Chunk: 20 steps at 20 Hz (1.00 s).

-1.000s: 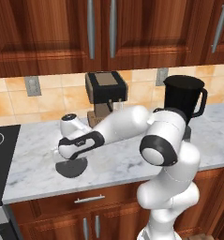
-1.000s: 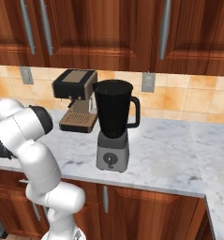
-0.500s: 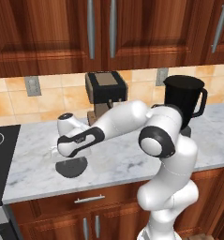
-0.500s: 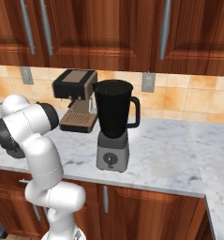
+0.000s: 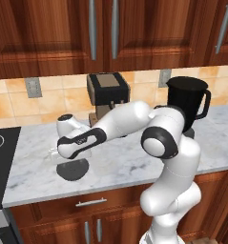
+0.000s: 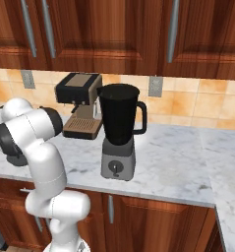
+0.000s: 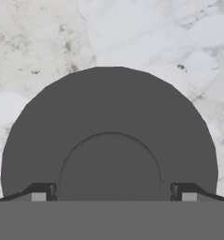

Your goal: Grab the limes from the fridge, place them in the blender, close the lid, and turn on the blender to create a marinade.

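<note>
Blender [image 6: 120, 132]: black tapered jar on square grey base, one round knob in front, side handle; stands on the marble counter [image 6: 178, 162]. Jar top uncovered; inside too dark to tell contents.
Coffee machine [image 6: 81, 104]: brown and black, just beside the blender, between it and the arm's far reach, against the tiled wall.
Arm: stretched along the counter away from the blender, past the coffee machine, hand pointing down.
Lid [image 7: 108, 136]: flat dark-grey disc with raised centre ring, lying flat on the counter well apart from the blender, beyond the coffee machine; seen in the left base view [image 5: 72, 169] directly under the hand.
Gripper [image 7: 111, 192]: jaws spread wide, one tip at each side of the lid's centre ring, gripping nothing; contact with the lid cannot be told.
</note>
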### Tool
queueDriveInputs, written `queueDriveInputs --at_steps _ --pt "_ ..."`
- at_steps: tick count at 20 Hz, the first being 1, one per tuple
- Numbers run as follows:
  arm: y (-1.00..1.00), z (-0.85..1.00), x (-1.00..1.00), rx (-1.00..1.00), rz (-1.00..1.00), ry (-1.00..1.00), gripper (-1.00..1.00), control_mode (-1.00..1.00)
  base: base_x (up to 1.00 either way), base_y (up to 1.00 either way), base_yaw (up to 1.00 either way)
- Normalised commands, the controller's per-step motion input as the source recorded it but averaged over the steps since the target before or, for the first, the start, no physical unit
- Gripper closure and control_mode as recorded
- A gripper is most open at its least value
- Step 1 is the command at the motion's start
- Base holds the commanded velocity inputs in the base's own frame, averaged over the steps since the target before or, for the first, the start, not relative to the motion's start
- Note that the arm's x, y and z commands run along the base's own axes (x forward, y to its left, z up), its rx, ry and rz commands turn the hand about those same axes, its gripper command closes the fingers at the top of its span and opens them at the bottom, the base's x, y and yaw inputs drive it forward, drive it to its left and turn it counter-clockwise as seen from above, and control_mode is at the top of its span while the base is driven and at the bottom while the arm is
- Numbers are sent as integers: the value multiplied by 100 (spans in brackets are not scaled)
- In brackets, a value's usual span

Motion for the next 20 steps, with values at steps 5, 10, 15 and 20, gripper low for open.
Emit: queueDriveInputs --at_steps 5,10,15,20 --pt "3 -7 -2 0 0 0 -100 -100 0 0 0" --pt "-7 -27 -2 0 0 0 -100 -100 0 0 0" --pt "2 -26 0 0 0 0 100 -100 0 0 0" --pt "1 -4 0 0 0 0 100 -100 0 0 0"
